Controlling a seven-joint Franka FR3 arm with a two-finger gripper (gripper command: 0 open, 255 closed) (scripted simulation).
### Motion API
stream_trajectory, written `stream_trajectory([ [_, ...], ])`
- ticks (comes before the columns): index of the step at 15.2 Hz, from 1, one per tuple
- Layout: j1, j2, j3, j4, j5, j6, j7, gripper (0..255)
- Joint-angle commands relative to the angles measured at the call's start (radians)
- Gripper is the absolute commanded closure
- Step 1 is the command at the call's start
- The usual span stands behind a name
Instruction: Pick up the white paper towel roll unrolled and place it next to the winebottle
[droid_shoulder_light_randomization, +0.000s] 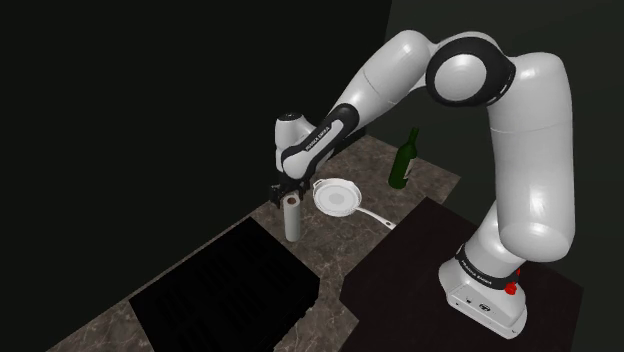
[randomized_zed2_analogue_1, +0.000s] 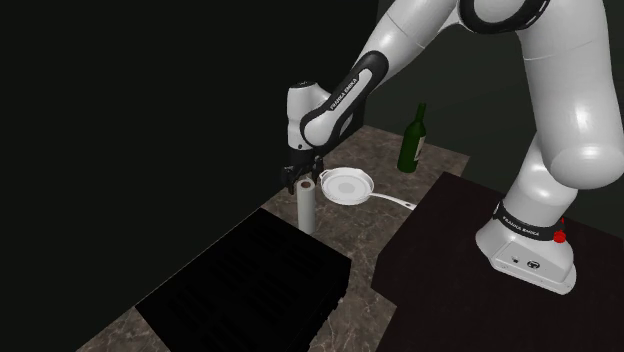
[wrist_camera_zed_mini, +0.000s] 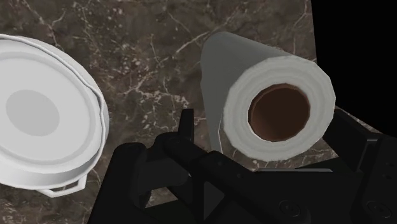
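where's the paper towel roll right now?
In the shoulder view, the paper towel roll stands upright on the marble counter, its top at the gripper, just left of the white pan; the wine bottle is farther right.

Home kitchen, per shoulder view: dark marbled countertop (droid_shoulder_light_randomization: 345, 245), white frying pan (droid_shoulder_light_randomization: 337, 197), green wine bottle (droid_shoulder_light_randomization: 403, 160) at pan's 2 o'clock, paper towel roll (droid_shoulder_light_randomization: 291, 217) at 8 o'clock.

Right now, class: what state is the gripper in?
Gripper: open, straddling the top of the upright paper towel roll, one finger visibly apart from it.
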Motion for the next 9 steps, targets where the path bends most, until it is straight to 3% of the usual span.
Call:
stream_trajectory([
  [1,0.000,0.005,-0.001,0.002,-0.001,0.003,0.000,0],
  [7,0.000,0.004,-0.001,0.002,-0.001,0.003,0.000,0],
  [8,0.000,0.004,-0.001,0.002,-0.001,0.003,0.000,255],
  [9,0.000,0.004,-0.001,0.002,-0.001,0.003,0.000,255],
])
